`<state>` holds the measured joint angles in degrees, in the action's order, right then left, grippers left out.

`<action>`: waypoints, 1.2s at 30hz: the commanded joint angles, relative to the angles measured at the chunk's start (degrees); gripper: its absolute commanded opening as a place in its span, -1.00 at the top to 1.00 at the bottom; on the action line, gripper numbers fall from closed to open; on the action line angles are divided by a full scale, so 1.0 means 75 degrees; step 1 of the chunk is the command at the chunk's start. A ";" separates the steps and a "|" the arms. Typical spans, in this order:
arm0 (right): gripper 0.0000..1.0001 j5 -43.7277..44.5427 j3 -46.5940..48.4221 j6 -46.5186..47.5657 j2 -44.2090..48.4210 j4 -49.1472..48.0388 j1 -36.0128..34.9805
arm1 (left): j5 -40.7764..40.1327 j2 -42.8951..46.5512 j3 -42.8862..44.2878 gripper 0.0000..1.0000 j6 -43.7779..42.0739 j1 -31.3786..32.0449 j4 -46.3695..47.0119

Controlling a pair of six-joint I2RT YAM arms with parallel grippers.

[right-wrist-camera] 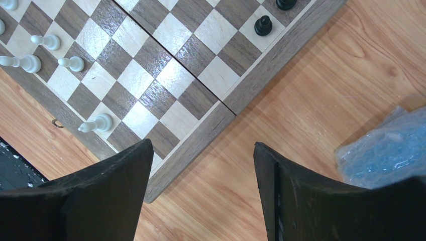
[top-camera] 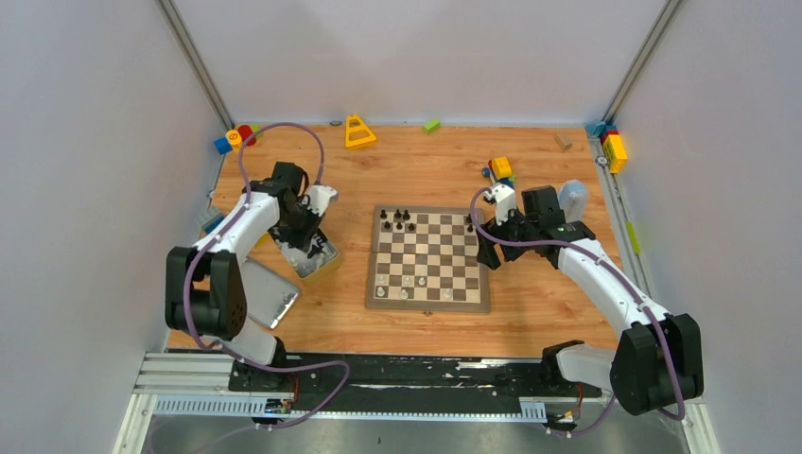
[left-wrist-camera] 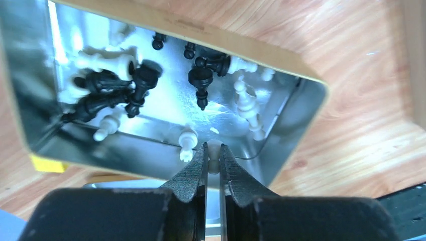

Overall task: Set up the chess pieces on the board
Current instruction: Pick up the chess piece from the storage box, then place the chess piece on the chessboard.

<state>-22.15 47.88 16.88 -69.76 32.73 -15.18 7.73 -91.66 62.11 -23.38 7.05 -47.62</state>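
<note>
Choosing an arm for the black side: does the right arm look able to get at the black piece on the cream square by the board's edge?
Probably yes: the right pincer hangs open over the edge of the board, and only bare squares lie between it and the black piece.

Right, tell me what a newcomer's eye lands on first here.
The chessboard sits mid-table, barely set up: a few black pieces on its far side and a few pale pieces near its front edge. To its left, the left gripper reaches into a silver tin, pinching a pale piece. The right gripper hangs open over the board's right edge.
</note>
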 commanded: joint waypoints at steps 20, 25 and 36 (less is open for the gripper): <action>-0.48 0.0262 0.0068 -0.0060 0.0403 -0.0292 0.0377 | 0.1108 -0.0176 0.1759 0.75 -0.0215 0.5169 -0.0128; -0.48 0.0258 0.0038 -0.0037 0.0501 -0.0292 0.0457 | 0.1174 -0.0663 0.1793 0.75 -0.0261 0.5378 0.0079; -0.48 0.0190 0.0005 -0.0003 0.0523 -0.0272 0.0455 | 0.0912 -0.1213 0.1642 0.74 -0.0210 0.5517 0.0440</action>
<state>-20.58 47.88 16.78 -67.40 32.34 -11.92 14.74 -100.42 73.60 -24.05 48.01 -46.50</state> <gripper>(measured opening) 0.742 0.149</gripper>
